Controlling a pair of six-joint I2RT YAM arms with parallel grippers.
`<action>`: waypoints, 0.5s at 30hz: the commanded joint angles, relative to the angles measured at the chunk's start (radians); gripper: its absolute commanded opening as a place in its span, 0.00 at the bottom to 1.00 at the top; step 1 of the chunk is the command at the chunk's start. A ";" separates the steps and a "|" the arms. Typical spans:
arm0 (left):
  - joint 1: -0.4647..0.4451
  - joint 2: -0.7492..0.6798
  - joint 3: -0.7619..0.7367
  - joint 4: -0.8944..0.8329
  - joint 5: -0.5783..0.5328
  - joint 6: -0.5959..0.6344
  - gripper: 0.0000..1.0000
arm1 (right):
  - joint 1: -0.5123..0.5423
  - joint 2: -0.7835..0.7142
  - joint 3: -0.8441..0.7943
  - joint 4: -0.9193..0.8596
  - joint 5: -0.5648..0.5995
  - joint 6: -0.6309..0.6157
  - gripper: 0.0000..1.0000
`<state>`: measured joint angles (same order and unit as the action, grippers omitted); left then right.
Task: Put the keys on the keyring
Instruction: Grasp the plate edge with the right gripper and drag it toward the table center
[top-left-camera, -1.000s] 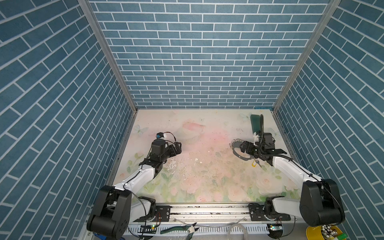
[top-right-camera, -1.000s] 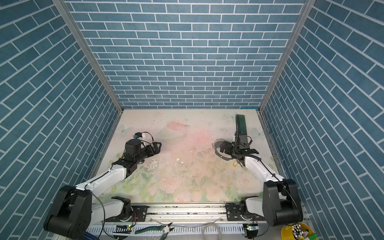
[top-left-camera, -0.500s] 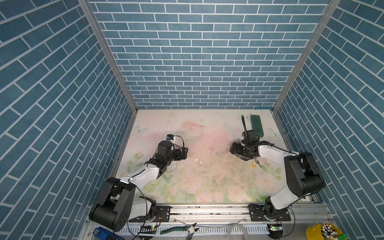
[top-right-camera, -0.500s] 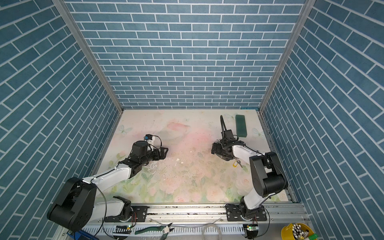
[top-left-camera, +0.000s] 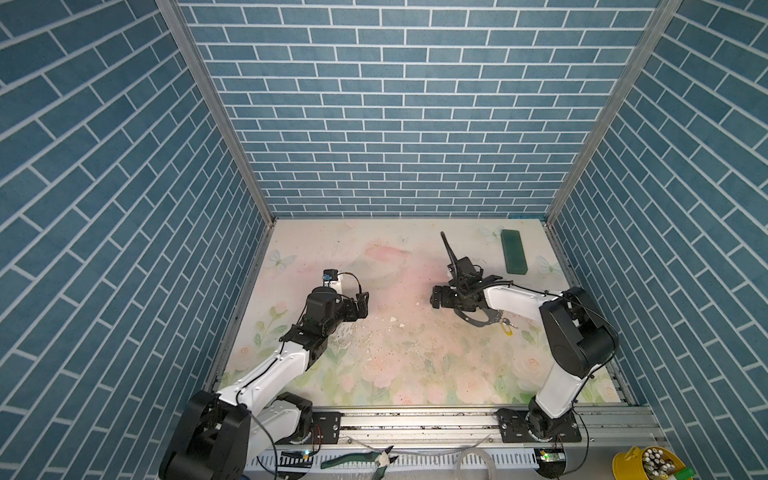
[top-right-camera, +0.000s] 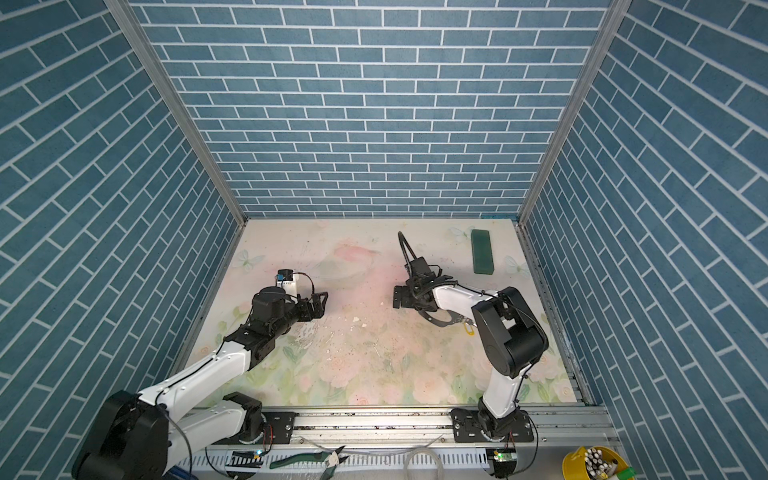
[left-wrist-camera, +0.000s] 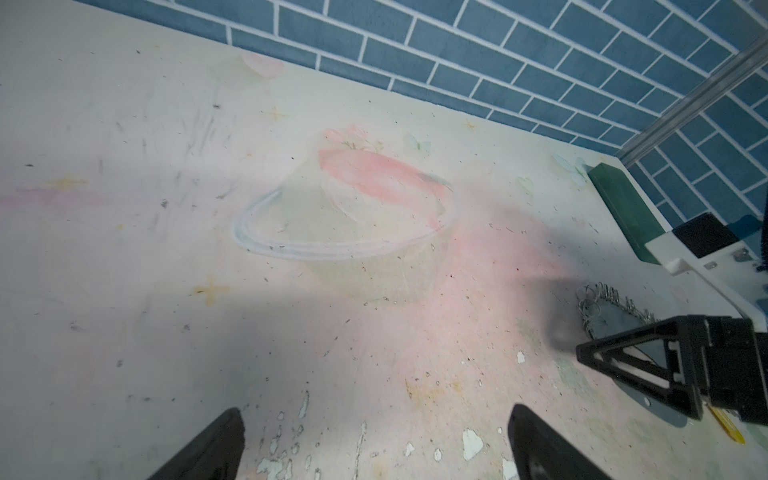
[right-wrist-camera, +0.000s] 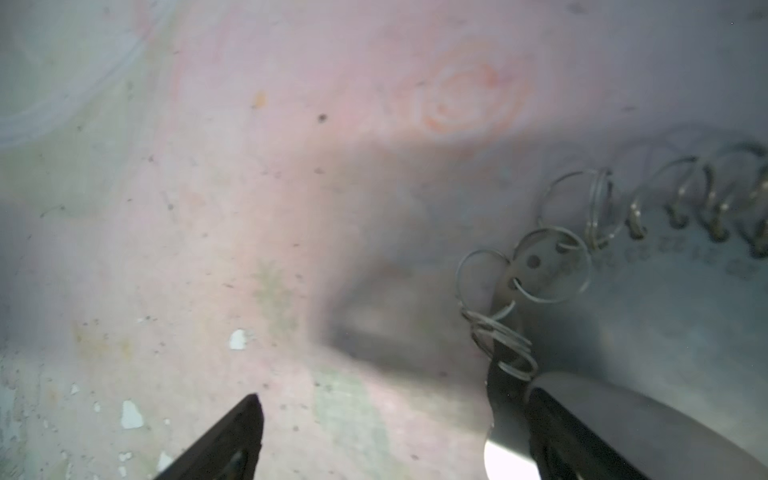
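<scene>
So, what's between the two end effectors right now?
Nothing but bare floral mat between the left end effector and the right end effector, as both top views show; a few white flecks lie on it just off that line.

place: robot test cell (a lab rig) | walls: printed brick panels (top-left-camera: 395, 124) around the left gripper (top-left-camera: 363, 306) | pliers (top-left-camera: 349, 458) by mounting rail (top-left-camera: 415, 420) behind it
</scene>
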<state>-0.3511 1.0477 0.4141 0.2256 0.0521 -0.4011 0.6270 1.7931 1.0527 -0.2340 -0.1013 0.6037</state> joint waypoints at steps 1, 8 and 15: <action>-0.004 -0.069 -0.025 -0.060 -0.110 -0.003 1.00 | 0.092 0.089 0.056 -0.081 -0.047 0.096 0.98; -0.004 -0.208 -0.047 -0.136 -0.215 -0.015 1.00 | 0.215 0.181 0.240 -0.139 -0.059 0.098 0.98; -0.004 -0.236 -0.062 -0.135 -0.218 -0.024 1.00 | 0.203 0.011 0.263 -0.358 0.182 0.023 0.99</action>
<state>-0.3519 0.8097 0.3649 0.1154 -0.1467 -0.4183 0.8566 1.9194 1.3041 -0.4362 -0.0685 0.6449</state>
